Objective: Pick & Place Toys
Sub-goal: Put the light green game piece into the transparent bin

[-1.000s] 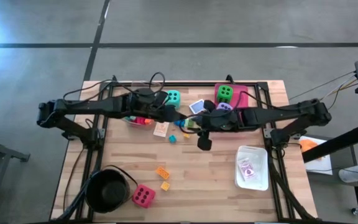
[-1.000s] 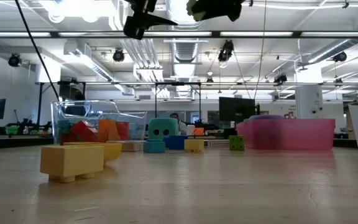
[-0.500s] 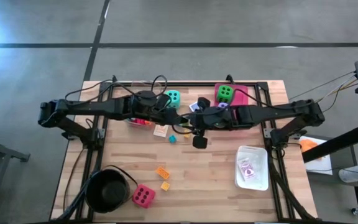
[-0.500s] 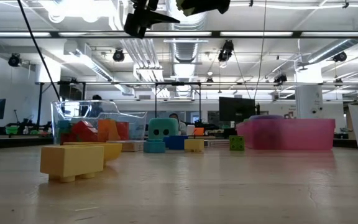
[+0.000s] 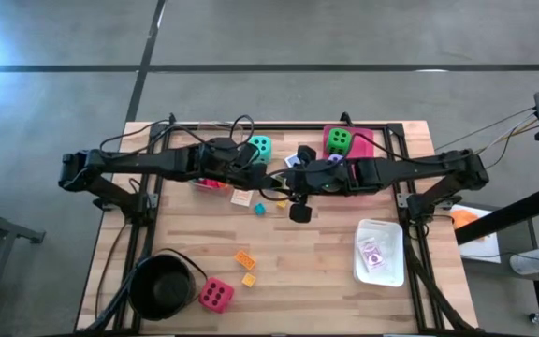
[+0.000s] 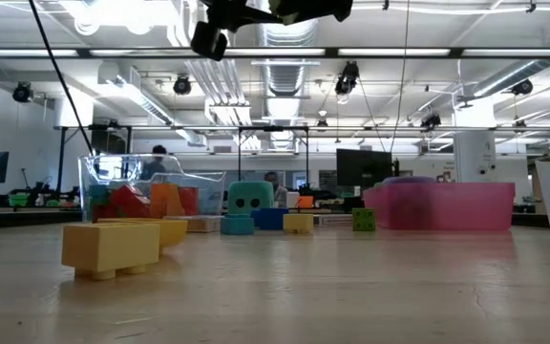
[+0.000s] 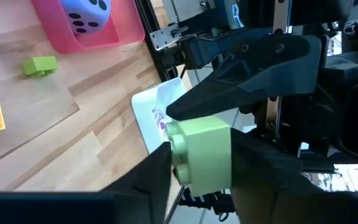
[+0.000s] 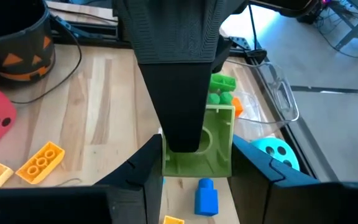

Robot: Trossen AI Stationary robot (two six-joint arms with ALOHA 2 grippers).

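Mid-bench, I have both pincers on one light-green block (image 8: 199, 144): right pincer (image 8: 194, 163) clamps its rigid, light, slick sides; left pincer (image 7: 201, 163) closes alongside.

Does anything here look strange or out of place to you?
Yes: both grippers meet in mid-air over the table's middle on one light green block. The right gripper pinches it while the left gripper closes around it too. Small blocks lie scattered on the table.
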